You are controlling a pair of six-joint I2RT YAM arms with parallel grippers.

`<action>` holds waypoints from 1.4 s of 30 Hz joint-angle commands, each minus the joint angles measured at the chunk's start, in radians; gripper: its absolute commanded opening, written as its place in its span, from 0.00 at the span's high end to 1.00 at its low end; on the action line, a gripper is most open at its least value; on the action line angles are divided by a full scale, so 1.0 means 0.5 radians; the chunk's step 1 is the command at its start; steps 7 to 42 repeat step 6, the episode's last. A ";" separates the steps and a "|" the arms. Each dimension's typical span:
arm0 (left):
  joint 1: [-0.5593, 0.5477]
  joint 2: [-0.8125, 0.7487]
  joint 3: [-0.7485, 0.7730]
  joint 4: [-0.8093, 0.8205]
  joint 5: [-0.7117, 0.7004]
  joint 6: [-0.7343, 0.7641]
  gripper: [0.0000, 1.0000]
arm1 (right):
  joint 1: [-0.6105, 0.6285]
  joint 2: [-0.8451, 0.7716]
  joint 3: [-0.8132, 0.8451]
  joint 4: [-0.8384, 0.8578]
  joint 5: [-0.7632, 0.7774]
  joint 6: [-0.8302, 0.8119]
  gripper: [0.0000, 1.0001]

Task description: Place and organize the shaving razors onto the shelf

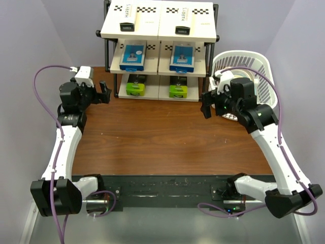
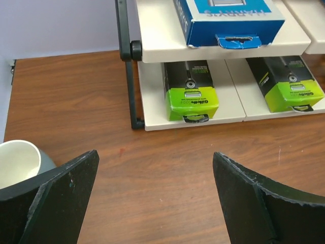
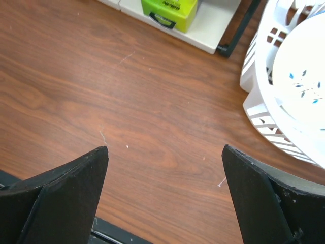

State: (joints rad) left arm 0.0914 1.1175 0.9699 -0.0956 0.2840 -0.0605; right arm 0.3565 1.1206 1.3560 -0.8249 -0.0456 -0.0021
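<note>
All six razor boxes are on the shelf (image 1: 110,30) at the far side of the tabletop (image 1: 167,137). Top camera: left white box (image 1: 127,18) and right white box (image 1: 184,21) on the top tier, left blue box (image 1: 133,56) and right blue box (image 1: 182,58) on the middle tier, left green-ended box (image 1: 136,85) and right green-ended box (image 1: 178,86) on the bottom tier. There is one box per half, and each pair sits side by side but apart. Left gripper (image 1: 104,94) hovers off the shelf's left front corner. Right gripper (image 1: 205,104) hovers between the shelf's right front corner and the white basket (image 1: 254,66). Both are released, fingers spread wide with only bare wood between them, holding nothing. Left wrist camera adds the brand print on the green ends, the hang tab on the left blue box, and a white cup (image 2: 18,162) at lower left, partly behind a finger. The top camera doesn't show the cup, since the arm covers that spot. Right wrist camera adds a white plate (image 3: 304,86) with small blue marks inside the basket. It also shows one green box end at its top edge, probably the right one, but too cropped to be sure.
</note>
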 commanded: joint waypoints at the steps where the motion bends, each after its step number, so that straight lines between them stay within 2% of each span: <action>1: 0.014 -0.048 0.033 0.007 0.033 0.112 0.00 | -0.001 0.023 0.157 -0.157 0.109 0.075 0.01; 6: 0.017 -0.014 0.088 -0.024 0.150 0.112 0.00 | -0.004 0.002 0.086 -0.096 0.097 0.038 0.01; 42: 0.017 -0.014 0.088 -0.024 0.150 0.112 0.00 | -0.004 0.002 0.086 -0.096 0.097 0.038 0.01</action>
